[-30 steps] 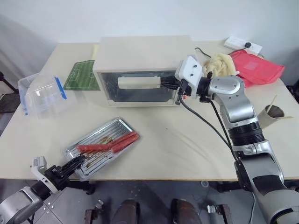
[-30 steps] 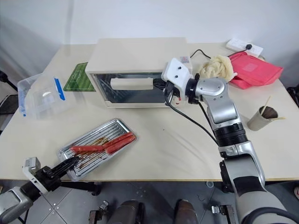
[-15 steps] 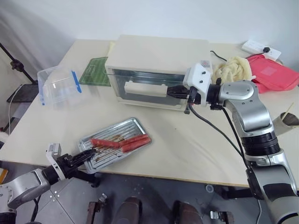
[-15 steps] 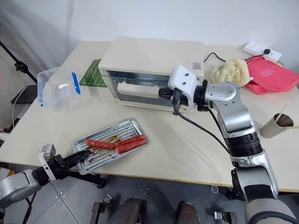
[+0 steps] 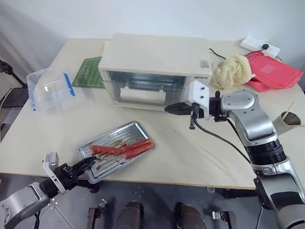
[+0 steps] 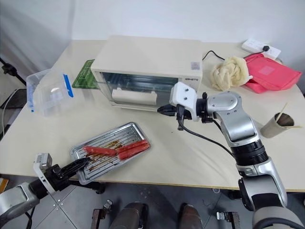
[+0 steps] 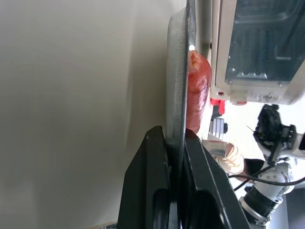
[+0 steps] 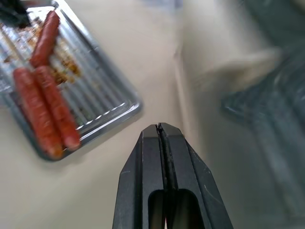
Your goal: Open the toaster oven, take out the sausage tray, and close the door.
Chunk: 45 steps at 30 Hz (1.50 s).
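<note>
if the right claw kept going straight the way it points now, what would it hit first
Probably nothing on the table soon. The right claw, shut, points toward the robot's left, just in front of the partly open door of the toaster oven. Its line looks free over bare table, passing behind the sausage tray, though depth is unclear.

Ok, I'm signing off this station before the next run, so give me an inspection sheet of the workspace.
Surface: beige table, partly bare.
Job's things: toaster oven at the back, door partly open; sausage tray out on the front edge, three sausages.
Clutter: clear plastic box, green mat, cream cloth, red bag, paper cup.
Grippers: left tool shut on the tray's rim; right tool shut, empty, in front of the door.
Cables: power strip, black cord.
Surroundings: white wall; nothing else seen.
</note>
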Each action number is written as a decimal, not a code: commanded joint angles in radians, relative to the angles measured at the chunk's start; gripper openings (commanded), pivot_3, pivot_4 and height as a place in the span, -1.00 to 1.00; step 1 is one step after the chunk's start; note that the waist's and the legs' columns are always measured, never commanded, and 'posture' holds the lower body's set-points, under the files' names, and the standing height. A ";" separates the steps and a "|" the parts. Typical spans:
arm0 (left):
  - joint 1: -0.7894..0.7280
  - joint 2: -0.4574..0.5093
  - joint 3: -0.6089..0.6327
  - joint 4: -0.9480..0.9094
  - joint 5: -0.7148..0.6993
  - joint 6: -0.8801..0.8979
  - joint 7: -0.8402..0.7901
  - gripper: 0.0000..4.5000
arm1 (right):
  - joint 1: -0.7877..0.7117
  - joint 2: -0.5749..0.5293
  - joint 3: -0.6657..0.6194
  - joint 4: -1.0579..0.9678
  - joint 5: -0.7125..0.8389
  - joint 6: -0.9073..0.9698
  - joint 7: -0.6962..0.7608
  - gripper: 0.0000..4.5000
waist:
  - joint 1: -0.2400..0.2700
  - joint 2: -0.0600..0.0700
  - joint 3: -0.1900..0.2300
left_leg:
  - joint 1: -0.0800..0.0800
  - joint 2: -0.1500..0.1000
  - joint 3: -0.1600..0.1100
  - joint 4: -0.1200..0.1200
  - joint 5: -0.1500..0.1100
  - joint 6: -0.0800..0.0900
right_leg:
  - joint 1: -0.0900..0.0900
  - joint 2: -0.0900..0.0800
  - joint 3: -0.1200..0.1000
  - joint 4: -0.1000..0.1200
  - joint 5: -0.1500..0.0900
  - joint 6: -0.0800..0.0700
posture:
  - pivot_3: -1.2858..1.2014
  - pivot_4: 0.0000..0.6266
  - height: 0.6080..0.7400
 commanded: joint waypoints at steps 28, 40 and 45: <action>0.108 -0.018 0.022 -0.287 -0.016 -0.101 -0.040 -1.00 | 0.060 -0.125 0.029 -0.045 0.017 0.010 0.176 -0.98 | -0.063 -0.007 0.003 | 0.002 0.003 0.015 -0.008 -0.002 0.001 | -0.006 0.001 0.006 -0.003 0.002 0.003 | 0.03 -0.52 1.00; -0.310 0.169 -0.280 0.009 -0.005 0.054 -0.055 -1.00 | 0.153 -0.176 -0.020 -0.108 0.006 0.033 0.092 -0.98 | -0.064 -0.008 0.003 | 0.002 0.003 0.017 -0.005 -0.002 0.001 | -0.008 0.001 0.007 0.002 0.003 0.005 | 0.03 -0.52 1.00; -0.552 0.157 -0.409 0.183 0.167 0.152 -0.152 -1.00 | 0.212 -0.223 -0.068 -0.149 0.011 0.057 0.044 -0.98 | -0.063 -0.009 0.003 | 0.002 0.002 0.018 -0.004 -0.002 0.001 | -0.009 0.001 0.006 0.002 0.004 0.007 | 0.03 -0.52 1.00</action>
